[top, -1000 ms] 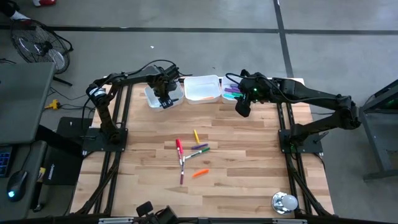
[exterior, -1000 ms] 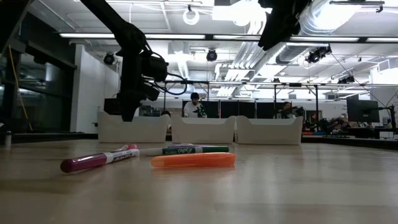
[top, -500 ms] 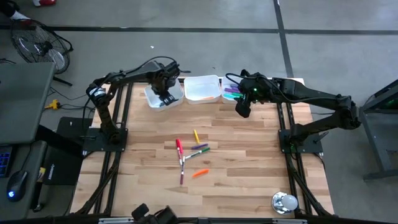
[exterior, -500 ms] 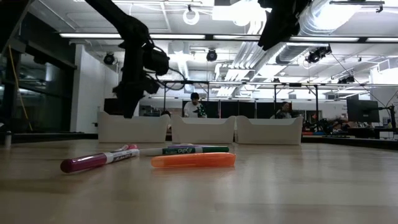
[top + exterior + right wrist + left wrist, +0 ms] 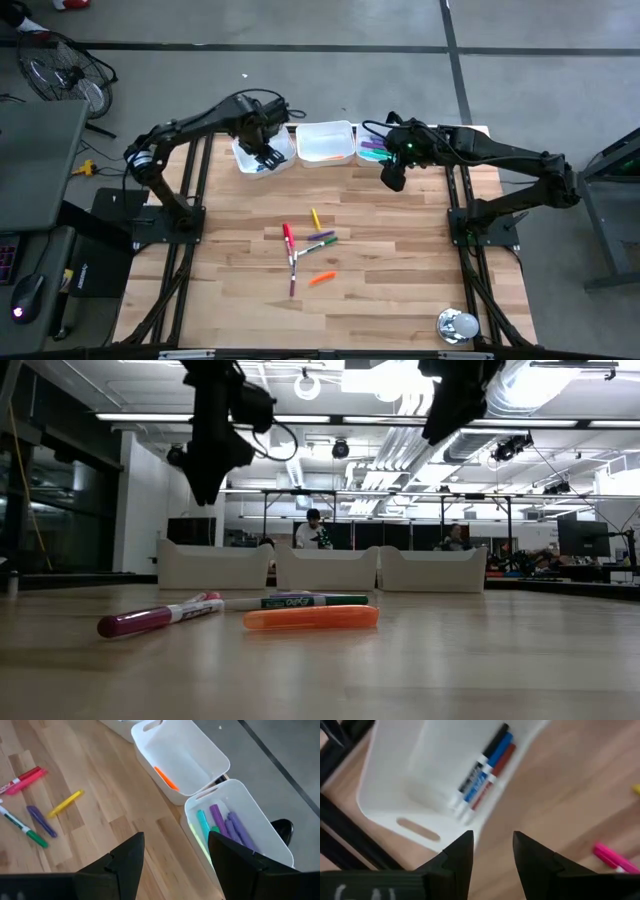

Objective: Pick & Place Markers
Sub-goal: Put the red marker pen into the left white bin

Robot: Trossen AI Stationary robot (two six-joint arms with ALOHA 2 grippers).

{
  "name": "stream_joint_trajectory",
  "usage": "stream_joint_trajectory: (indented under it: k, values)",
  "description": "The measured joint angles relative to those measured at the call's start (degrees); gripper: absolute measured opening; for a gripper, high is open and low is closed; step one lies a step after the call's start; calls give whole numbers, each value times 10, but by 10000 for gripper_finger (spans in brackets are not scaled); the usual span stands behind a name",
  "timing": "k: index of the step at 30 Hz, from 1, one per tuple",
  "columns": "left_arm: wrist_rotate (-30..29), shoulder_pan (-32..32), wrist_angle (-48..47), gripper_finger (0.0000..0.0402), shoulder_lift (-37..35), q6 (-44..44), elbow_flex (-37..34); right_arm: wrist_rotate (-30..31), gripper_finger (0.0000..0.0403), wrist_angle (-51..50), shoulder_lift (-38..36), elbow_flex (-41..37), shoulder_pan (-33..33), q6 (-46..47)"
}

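three trays [image 5: 325, 143] behind table centre, markers [image 5: 305, 250] before them

My wooden table [image 5: 400, 270] carries 3 white trays [image 5: 325, 143], loose markers [image 5: 305, 250] mid-table, and a shiny round object [image 5: 458, 325].

Open-plan lab, exposed ceiling ducts [image 5: 400, 430], workstations

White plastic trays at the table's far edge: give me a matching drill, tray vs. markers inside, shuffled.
Column one:
1. left white plastic tray
2. middle white plastic tray
3. right white plastic tray

Column two:
A. one orange marker
B. purple and teal markers
C. black-, blue- and red-capped white-barrelled markers

Pairs: 1-C, 2-A, 3-B
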Motion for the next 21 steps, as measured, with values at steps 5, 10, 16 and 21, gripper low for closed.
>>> stream_joint_trajectory:
  k: [5,10,16,21]
  values:
    - [-18,-69,-20,134,-25,-73,0,0,209,-12,0,0,0,0]
    - [-24,-146,-41,134,-26,-152,0,0,209,-29,0,0,0,0]
    - [-41,-248,-36,134,-26,-257,0,-16,209,-42,0,0,0,-6]
    - [-48,-319,-6,134,-27,-363,-36,-40,209,-44,0,0,0,-7]
